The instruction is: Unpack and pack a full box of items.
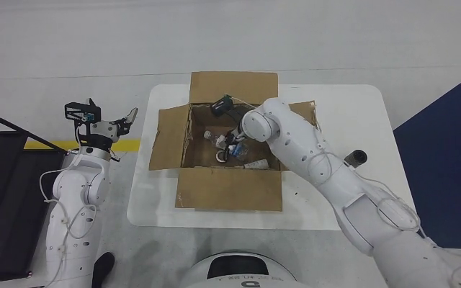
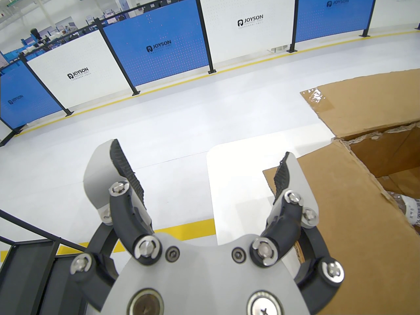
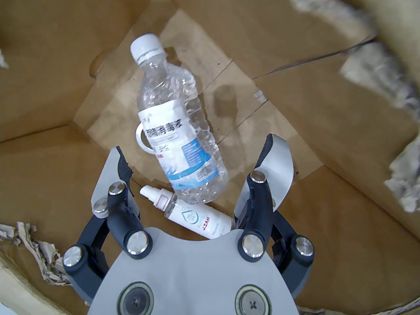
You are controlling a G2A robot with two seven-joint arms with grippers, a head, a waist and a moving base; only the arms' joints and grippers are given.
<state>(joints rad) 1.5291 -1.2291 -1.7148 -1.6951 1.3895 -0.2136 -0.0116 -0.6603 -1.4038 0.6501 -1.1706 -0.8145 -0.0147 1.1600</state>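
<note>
- A white table (image 1: 353,115) with rounded corners stands on a pale grey floor (image 1: 288,36), and an open cardboard box (image 1: 229,191) sits on it with all four flaps folded out.
- A yellow line (image 2: 183,227) runs across the floor by the table's left edge. Farther off, blue and white fence panels (image 2: 164,47) on black posts close off the room.
- A black rack (image 1: 14,194) stands on the floor to the robot's left.
- The left gripper (image 2: 199,151) hangs beyond the table's left edge, near the box's left flap. Its fingers are spread wide and hold nothing.
- The right gripper (image 3: 195,148) is down inside the box, fingers wide apart and empty.
- Inside the box, the right wrist view shows a clear water bottle (image 3: 177,126) with a white cap lying on the bottom. Its base rests over a small white spray bottle (image 3: 193,214), between the open fingers.
- The top view shows a dark thing (image 1: 220,106) at the box's far wall.
</note>
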